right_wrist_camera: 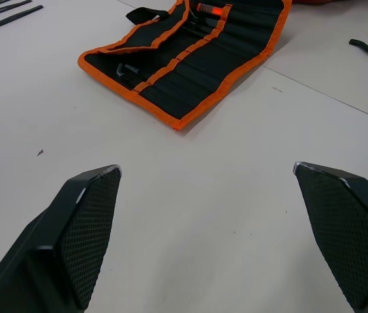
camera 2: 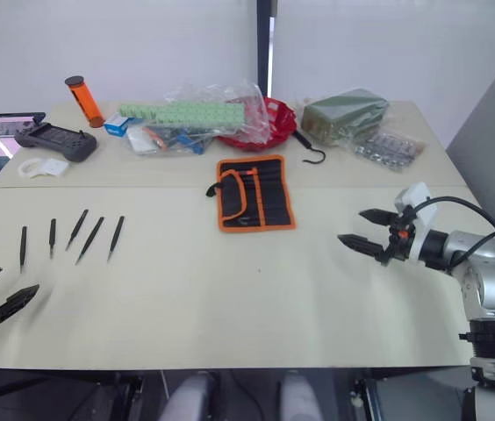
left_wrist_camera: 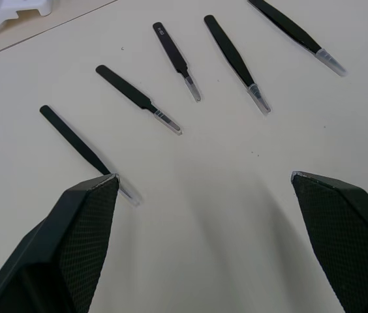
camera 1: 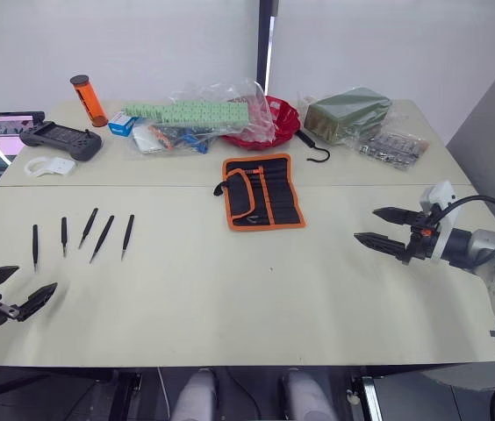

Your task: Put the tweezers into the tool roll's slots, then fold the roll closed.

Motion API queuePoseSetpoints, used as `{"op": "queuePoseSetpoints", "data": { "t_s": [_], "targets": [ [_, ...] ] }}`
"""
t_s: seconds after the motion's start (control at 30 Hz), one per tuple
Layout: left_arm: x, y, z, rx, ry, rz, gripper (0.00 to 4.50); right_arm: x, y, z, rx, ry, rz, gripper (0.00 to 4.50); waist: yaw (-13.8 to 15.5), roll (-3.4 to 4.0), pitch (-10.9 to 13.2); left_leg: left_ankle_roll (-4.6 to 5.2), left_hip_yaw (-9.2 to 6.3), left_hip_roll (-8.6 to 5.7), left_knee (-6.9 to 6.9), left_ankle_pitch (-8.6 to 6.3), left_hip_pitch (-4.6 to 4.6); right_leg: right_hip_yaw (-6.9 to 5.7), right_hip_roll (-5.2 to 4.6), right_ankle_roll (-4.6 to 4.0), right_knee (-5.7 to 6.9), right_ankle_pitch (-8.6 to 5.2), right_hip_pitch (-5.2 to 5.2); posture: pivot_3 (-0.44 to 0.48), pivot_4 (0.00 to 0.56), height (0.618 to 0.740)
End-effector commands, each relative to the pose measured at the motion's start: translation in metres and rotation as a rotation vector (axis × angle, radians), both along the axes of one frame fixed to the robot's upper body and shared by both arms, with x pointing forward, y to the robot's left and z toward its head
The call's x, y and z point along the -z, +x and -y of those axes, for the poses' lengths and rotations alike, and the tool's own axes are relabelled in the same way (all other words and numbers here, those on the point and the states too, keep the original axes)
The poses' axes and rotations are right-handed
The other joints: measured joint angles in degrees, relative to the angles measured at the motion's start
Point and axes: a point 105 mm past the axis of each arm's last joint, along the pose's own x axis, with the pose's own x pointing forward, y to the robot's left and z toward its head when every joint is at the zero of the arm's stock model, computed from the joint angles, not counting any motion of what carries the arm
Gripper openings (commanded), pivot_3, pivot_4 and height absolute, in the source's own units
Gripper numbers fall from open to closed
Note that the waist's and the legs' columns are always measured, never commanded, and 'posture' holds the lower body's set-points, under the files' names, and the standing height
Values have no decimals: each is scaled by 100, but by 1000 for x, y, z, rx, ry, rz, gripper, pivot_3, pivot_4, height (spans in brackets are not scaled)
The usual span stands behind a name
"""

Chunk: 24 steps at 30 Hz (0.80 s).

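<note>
While the left gripper (camera 1: 21, 294) hovers wide open and empty just short of five slim black metal tweezers (left_wrist_camera: 138, 98), the right gripper (camera 1: 388, 230), likewise spread, faces the unrolled black orange-trimmed fabric roll (camera 1: 262, 191); flat tweezers may skid away.

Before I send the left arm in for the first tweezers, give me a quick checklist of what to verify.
1. Left gripper open wide enough to straddle one piece: ok, jaws spread.
2. All five tweezers on the table, none picked yet: ok.
3. Tweezers apart from each other so one can be taken alone: ok, gaps between all five.
4. Tool roll unfolded with slots showing: ok, it lies open and flat.
5. Slots free to take tweezers: cannot tell; something orange-red sits at one end of the row.
6. Right gripper out of the way: ok, open, off to the roll's right.
</note>
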Motion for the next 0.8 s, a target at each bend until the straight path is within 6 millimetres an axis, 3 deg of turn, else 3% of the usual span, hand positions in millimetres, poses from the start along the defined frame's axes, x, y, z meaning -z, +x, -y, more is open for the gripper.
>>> {"op": "queuePoseSetpoints", "data": {
  "t_s": [0.03,0.17,0.3,0.4,0.53,0.67,0.8],
  "targets": [
    [-19,4,4,22,-43,22,4485,-12,-1,5,10,-8,61,4500,0,0,0,0,0,0,0,0,0,0,0,0,0,0,0,0,150,740],
    [-51,16,29,119,-172,91,4485,-10,2,1,46,31,66,4500,36,-3,1,0,-2,-1,5,0,-3,-2,0,3,0,1,1,0,150,740],
    [-74,23,61,243,-221,100,4485,-10,2,-23,31,97,54,4500,13,-3,1,0,-2,0,8,0,-4,1,1,5,0,5,0,0,150,740],
    [-74,21,98,394,-158,8,4485,-15,2,-53,23,209,42,4500,-28,-2,1,0,0,3,-1,0,-2,7,4,4,1,5,-4,0,150,740],
    [-75,21,142,517,-146,-11,4485,-24,26,-87,140,271,101,4500,-44,3,5,0,13,7,-5,0,-8,23,8,1,13,7,-24,0,150,740],
    [-71,26,157,544,-130,10,4485,-25,49,-120,209,340,74,4500,-26,2,5,0,36,7,0,1,-26,56,11,0,54,7,-75,0,150,740],
    [-71,31,166,554,-171,45,4485,-13,63,-164,153,395,-39,4500,-31,1,5,0,54,7,0,1,-20,74,14,0,65,7,-83,0,150,740]
  ]
}}
